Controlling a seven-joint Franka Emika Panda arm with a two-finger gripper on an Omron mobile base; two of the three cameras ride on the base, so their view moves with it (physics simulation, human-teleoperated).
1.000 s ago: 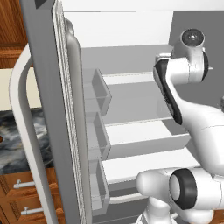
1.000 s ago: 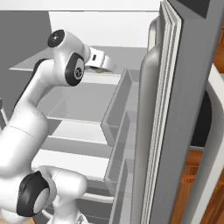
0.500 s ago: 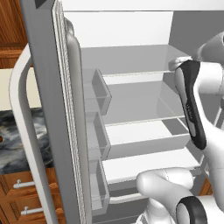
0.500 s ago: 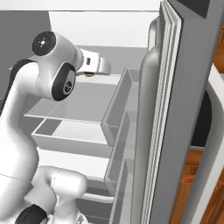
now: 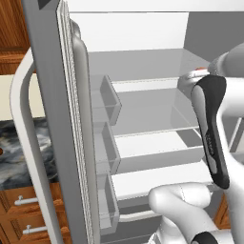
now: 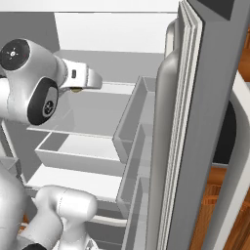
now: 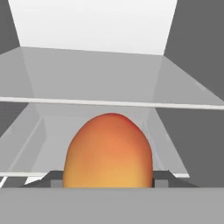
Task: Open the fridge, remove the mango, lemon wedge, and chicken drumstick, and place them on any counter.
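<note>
Mango [image 7: 108,151] now sits gripped between the claw's [image 7: 108,178] closed-in fingers, drawn back off the fridge [image 5: 143,100] shelf, counter-bound next.

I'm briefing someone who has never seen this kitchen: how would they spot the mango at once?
Start at the tall grey fridge, both doors swung open on a white interior. Follow the white arm to its hand over a glass shelf. The mango sits right at the hand: a smooth, egg-shaped fruit, orange-red on top fading to yellow below, the sole colourful thing among grey and white.
</note>
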